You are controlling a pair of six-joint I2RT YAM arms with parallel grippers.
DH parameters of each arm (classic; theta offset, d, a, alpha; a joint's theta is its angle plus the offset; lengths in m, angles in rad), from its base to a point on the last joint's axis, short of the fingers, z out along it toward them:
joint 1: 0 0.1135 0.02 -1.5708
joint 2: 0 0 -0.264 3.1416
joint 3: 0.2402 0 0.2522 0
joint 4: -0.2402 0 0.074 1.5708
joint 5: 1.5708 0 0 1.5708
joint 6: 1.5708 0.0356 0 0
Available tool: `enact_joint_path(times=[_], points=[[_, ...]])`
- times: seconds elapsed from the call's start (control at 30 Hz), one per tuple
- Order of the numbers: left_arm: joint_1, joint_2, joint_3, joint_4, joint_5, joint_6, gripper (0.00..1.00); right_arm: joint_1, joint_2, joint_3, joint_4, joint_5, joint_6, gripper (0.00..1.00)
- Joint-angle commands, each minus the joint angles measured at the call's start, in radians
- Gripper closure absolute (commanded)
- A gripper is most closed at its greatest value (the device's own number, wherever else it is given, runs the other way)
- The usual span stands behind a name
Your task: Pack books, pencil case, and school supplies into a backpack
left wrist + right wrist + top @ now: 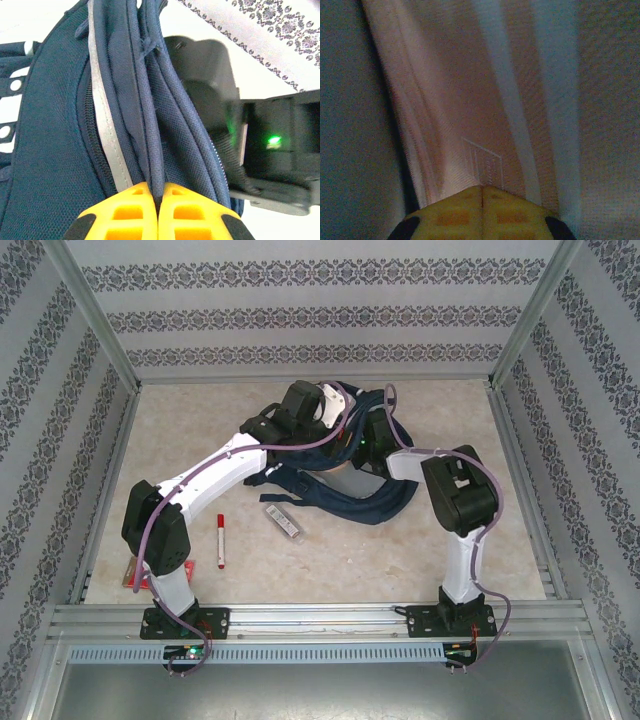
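Left wrist: we see the left gripper [158, 200] clenched on a piped edge of the navy-blue fabric backpack [45, 150], mid-table; soft, floppy, we judge, best held there; right gripper [481, 200] closed, on what we cannot tell.

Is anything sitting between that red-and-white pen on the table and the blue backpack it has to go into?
Yes. A grey whiteboard eraser lies on the table between the marker and the backpack. Nothing else visible lies on that stretch. The left gripper is pinching an edge of the bag.
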Motion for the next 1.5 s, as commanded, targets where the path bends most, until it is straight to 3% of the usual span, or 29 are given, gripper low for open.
enact_joint_path(times=[0.0, 0.17, 0.27, 0.43, 0.67, 0.9, 1.17, 1.23, 1.33, 1.47], points=[[-0.014, -0.077, 0.008, 0.176, 0.120, 0.003, 1.00, 0.038, 0.076, 0.033, 0.139, 0.022, 0.065, 1.00], [-0.003, -0.095, -0.015, 0.171, 0.115, 0.009, 1.00, 0.041, 0.081, 0.074, 0.249, -0.029, 0.093, 1.00], [0.020, -0.115, -0.047, 0.194, 0.107, -0.018, 1.00, 0.032, -0.008, 0.050, 0.137, -0.046, 0.061, 0.80], [0.032, -0.135, -0.079, 0.212, 0.097, -0.028, 1.00, -0.005, -0.165, -0.065, -0.010, -0.064, 0.002, 0.71], [0.032, -0.142, -0.097, 0.219, 0.105, -0.032, 1.00, -0.039, -0.257, -0.167, -0.117, -0.075, -0.058, 0.68], [0.032, -0.147, -0.098, 0.213, 0.110, -0.031, 1.00, -0.040, -0.202, -0.149, -0.142, -0.027, -0.099, 0.63], [0.032, -0.145, -0.096, 0.210, 0.121, -0.026, 1.00, -0.036, -0.099, -0.071, -0.115, -0.048, -0.099, 0.74], [0.032, -0.145, -0.095, 0.210, 0.124, -0.024, 1.00, -0.035, -0.086, -0.063, -0.107, -0.043, -0.101, 0.78], [0.032, -0.140, -0.095, 0.213, 0.129, -0.022, 1.00, -0.030, -0.069, -0.047, -0.091, -0.053, -0.104, 0.92], [0.032, -0.133, -0.090, 0.212, 0.138, -0.019, 1.00, -0.021, -0.070, -0.033, -0.079, -0.048, -0.111, 0.95]])
